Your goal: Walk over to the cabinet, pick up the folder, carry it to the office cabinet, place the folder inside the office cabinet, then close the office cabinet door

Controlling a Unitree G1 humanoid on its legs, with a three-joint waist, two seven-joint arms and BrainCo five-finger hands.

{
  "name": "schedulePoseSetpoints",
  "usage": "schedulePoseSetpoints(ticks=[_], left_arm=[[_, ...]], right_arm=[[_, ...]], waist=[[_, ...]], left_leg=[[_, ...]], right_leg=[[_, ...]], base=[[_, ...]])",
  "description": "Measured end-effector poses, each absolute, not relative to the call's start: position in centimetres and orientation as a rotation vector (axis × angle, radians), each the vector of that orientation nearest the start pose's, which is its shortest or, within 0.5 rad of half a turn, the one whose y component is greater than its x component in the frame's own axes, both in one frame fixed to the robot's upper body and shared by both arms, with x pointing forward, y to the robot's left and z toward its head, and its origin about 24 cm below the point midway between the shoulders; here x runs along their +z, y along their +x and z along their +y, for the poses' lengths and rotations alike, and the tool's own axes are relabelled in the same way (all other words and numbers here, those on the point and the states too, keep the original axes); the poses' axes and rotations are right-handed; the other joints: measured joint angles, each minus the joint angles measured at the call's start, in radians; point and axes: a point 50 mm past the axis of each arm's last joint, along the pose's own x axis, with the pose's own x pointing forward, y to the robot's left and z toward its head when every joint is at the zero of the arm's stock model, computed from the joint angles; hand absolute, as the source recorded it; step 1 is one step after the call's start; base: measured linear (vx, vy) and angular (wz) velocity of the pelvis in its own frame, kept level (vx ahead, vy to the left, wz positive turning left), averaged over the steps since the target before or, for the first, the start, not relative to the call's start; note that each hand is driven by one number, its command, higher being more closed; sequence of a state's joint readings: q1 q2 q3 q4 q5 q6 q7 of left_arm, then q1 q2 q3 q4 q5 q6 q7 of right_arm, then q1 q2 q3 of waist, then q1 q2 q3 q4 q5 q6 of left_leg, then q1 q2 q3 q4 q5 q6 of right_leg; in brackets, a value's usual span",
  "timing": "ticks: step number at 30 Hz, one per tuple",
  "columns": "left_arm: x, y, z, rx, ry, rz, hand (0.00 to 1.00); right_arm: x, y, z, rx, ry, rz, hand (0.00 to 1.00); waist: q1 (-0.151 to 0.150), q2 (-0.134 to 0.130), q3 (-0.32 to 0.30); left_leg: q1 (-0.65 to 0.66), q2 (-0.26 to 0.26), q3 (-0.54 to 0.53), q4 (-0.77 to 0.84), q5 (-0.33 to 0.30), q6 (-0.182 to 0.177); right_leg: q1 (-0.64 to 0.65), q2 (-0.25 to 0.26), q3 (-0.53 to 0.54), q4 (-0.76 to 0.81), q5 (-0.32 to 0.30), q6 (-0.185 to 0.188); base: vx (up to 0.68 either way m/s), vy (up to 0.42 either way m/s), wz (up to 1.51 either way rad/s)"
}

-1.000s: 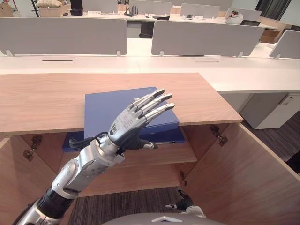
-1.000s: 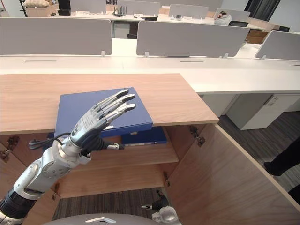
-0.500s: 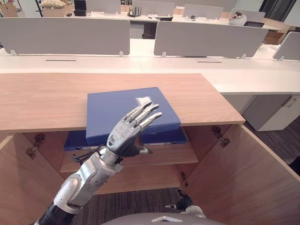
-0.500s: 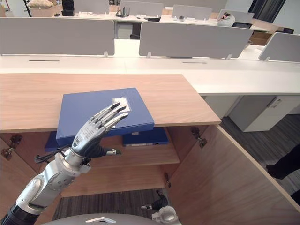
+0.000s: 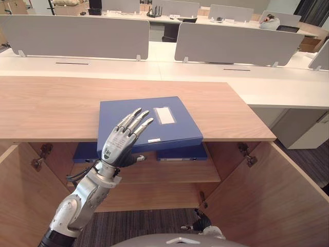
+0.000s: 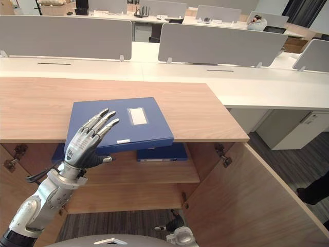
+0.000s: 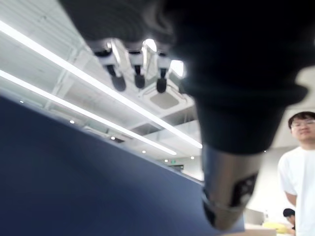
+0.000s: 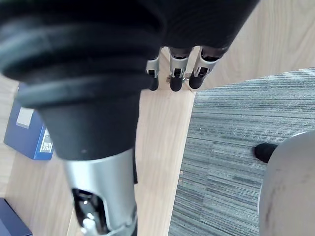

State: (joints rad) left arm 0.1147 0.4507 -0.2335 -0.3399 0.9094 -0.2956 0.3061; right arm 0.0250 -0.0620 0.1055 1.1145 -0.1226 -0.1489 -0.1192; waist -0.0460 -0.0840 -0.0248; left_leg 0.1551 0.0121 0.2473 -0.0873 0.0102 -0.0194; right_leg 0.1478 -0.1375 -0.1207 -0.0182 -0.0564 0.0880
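Right hand (image 8: 175,66): hangs low at the near edge of the scene, just beside the foot of the open right door (image 5: 267,195), above grey carpet (image 8: 236,128). Its fingers are straight and close together, pointing down, and hold nothing.

Cabinet (image 5: 51,108): wood-grain, both doors swung open toward the robot. The left door (image 5: 20,200) stands at the near left. One shelf (image 5: 169,172) is visible inside.

Left hand (image 5: 119,145): raised in front of the cabinet's near edge, left of centre, back of the hand toward the head camera. Its fingers (image 5: 134,119) are straight and slightly spread, and the thumb juts out to the right. The fingertips overlap the near left part of the folder (image 5: 154,123). Whether they touch it cannot be told. In the left wrist view a blue surface lies close under the palm.

Folder: blue, lying flat on the cabinet top, its near edge overhanging the open front. A white label (image 5: 165,115) sits on its upper face.

Shelf folder (image 5: 182,153): blue, lying on the shelf beneath the overhang. More blue shows to the left of the hand. Whether this is one item or two cannot be told.

Beyond the cabinet: white desks (image 5: 231,77) with grey screens (image 5: 77,36) run across the far side. A person (image 7: 300,167) in a white shirt appears in the left wrist view.
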Motion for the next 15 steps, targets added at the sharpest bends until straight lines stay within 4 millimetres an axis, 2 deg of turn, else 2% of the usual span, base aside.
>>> schedulePoseSetpoints(ticks=[15], left_arm=[[10.28, 20.6, 14.47, -0.085, 1.172, -0.686, 0.0]], right_arm=[[-15.74, 11.68, -16.47, 0.03, -0.263, 0.973, 0.0]], waist=[[-0.008, 0.0, 0.004]], left_leg=[[0.003, 0.001, -0.001, 0.0, -0.002, 0.0]], right_leg=[[0.007, 0.001, -0.002, -0.005, 0.0, 0.0]], base=[[0.0, 0.0, 0.0]])
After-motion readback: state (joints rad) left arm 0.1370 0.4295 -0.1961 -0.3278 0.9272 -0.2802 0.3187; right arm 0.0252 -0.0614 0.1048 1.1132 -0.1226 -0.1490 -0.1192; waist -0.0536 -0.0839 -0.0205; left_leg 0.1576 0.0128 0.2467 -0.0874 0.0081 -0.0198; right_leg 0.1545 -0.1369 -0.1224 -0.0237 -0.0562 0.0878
